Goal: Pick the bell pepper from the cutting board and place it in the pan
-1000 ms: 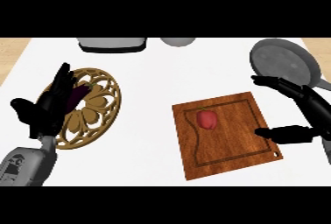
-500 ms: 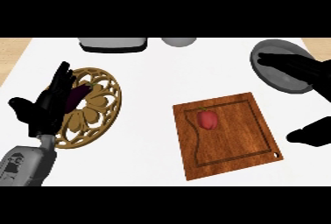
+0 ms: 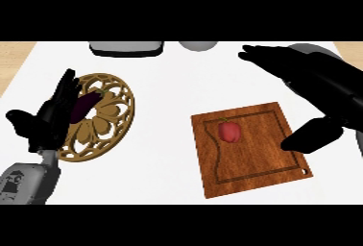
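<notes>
Since the earlier frame the right hand point(image 3: 301, 72) had swung up and across the far right of the desk point(image 3: 163, 158), so that it now lay over the pan point(image 3: 312, 48) and hid most of it; only a grey sliver of the pan's rim showed at the far right edge. Its fingers were stretched out, apart and holding nothing, with the thumb hanging low over the right edge of the cutting board point(image 3: 248, 166). The left hand point(image 3: 50, 120) had stayed where it was, fingers straight and up, resting at the left edge of the desk beside the carved wooden trivet point(image 3: 106, 120), on which a dark eggplant point(image 3: 86, 104) lay.

Largest to smallest, the white desk carried the cutting board near its right front, the trivet at its left, a grey appliance point(image 3: 126, 47) and a grey bowl point(image 3: 199, 45) along its far edge, and the bell pepper point(image 3: 228, 130). The bell pepper, red with a green stem, sat on the far half of the cutting board, untouched and apart from both hands.

By this showing, no part of the task was done: grasping, lifting and carrying to the pan all remained.
</notes>
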You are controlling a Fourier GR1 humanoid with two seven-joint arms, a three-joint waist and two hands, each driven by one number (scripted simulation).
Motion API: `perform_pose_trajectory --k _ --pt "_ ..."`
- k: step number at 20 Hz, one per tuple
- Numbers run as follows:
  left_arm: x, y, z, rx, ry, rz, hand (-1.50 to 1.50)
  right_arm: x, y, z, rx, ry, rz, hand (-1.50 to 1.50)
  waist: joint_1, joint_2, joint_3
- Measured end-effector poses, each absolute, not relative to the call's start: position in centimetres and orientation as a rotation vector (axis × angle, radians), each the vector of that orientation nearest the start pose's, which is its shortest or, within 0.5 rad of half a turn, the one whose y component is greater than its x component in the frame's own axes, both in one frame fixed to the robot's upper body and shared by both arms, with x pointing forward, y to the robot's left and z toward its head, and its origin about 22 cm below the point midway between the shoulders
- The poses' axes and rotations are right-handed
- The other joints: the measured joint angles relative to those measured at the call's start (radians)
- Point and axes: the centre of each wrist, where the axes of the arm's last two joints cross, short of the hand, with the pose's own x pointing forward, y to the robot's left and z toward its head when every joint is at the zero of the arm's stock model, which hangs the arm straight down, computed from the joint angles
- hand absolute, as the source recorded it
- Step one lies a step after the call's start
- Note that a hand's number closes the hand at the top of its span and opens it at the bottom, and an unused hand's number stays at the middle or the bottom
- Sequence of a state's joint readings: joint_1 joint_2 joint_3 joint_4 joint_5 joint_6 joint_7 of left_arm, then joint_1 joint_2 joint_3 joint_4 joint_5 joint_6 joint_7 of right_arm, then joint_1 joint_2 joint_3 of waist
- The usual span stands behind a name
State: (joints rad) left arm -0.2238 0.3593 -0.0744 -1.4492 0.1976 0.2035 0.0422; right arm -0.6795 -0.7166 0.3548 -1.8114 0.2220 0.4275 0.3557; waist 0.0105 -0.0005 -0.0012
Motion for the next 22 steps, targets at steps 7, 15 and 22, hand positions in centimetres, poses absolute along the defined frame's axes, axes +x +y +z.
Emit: perform_pose_trajectory --k 7,15,22 --pt "29.5 27.9 5.7 0.203 -1.617 -0.055 0.00 28.9 -16.7 22.2 -0.437 -1.569 1.508 -1.50 -0.005 0.000 0.001" --pt "29.5 27.3 5.5 0.200 -1.618 -0.050 0.00 28.1 -14.2 19.9 -0.493 -1.452 1.528 -1.50 -0.008 0.000 0.001" --pt "29.7 27.5 4.8 0.202 -1.615 -0.053 0.00 29.3 -13.6 18.3 -0.586 -1.378 1.498 -1.50 -0.008 0.001 0.001"
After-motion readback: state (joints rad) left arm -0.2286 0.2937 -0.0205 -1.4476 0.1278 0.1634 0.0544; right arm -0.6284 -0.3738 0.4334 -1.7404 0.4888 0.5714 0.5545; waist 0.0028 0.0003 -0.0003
